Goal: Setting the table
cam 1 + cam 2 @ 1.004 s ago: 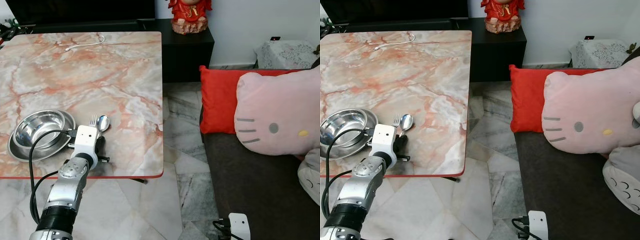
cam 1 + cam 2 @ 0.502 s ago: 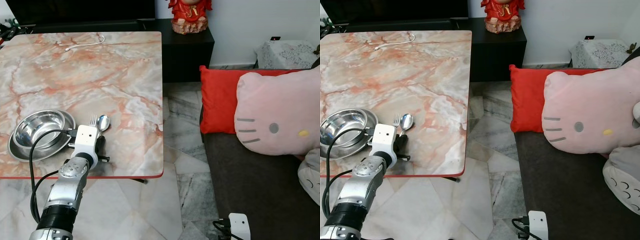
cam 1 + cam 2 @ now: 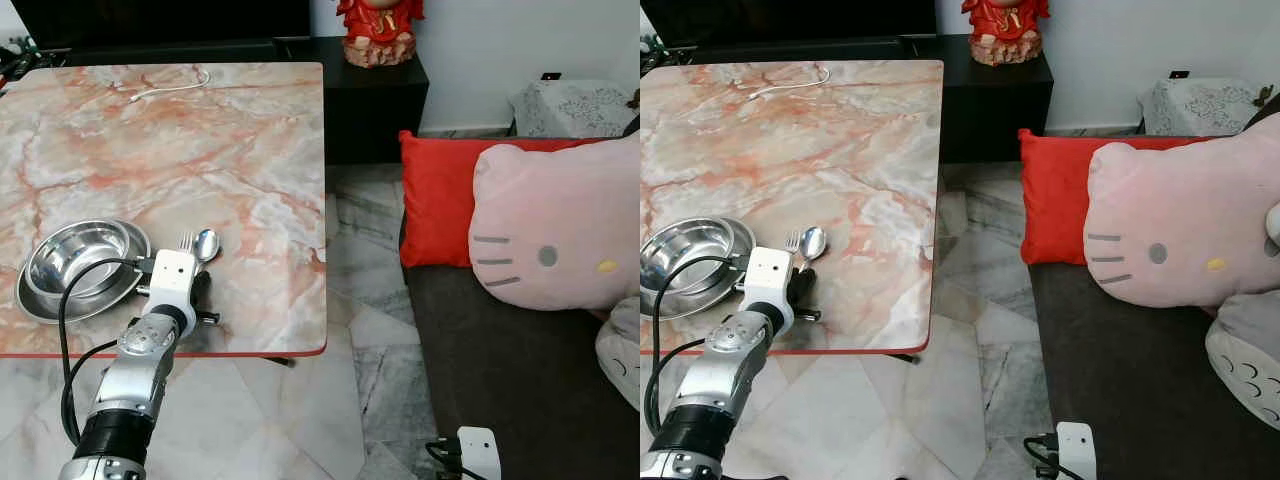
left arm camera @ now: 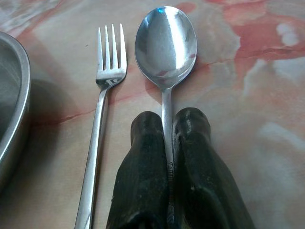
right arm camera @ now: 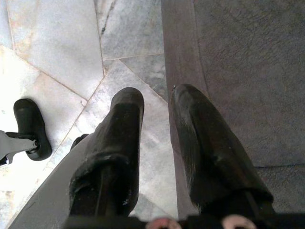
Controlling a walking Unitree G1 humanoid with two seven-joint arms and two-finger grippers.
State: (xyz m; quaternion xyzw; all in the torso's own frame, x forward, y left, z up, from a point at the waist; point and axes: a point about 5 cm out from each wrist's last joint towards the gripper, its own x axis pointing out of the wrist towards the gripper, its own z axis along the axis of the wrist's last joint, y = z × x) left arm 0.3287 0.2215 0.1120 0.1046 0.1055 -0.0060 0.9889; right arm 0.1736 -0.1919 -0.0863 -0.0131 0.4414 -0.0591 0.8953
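On the marble table (image 3: 200,150), near its front edge, a steel spoon (image 4: 166,47) lies flat beside a steel fork (image 4: 102,95). My left gripper (image 4: 167,125) is shut on the spoon's handle, low against the tabletop. The fork lies loose between the spoon and a steel bowl (image 3: 80,258) that sits on a steel plate (image 3: 40,305). From the head camera the spoon's bowl (image 3: 206,243) and the fork's tines (image 3: 186,240) poke out past my left wrist. My right gripper (image 5: 157,107) hangs open over the floor beside the sofa, holding nothing.
A white cable (image 3: 170,86) lies at the table's far edge. To the right stands a dark sofa (image 3: 520,360) with a red cushion (image 3: 435,200) and a pink cat-face pillow (image 3: 555,235). A black cabinet (image 3: 370,95) with a red figurine (image 3: 380,30) is behind.
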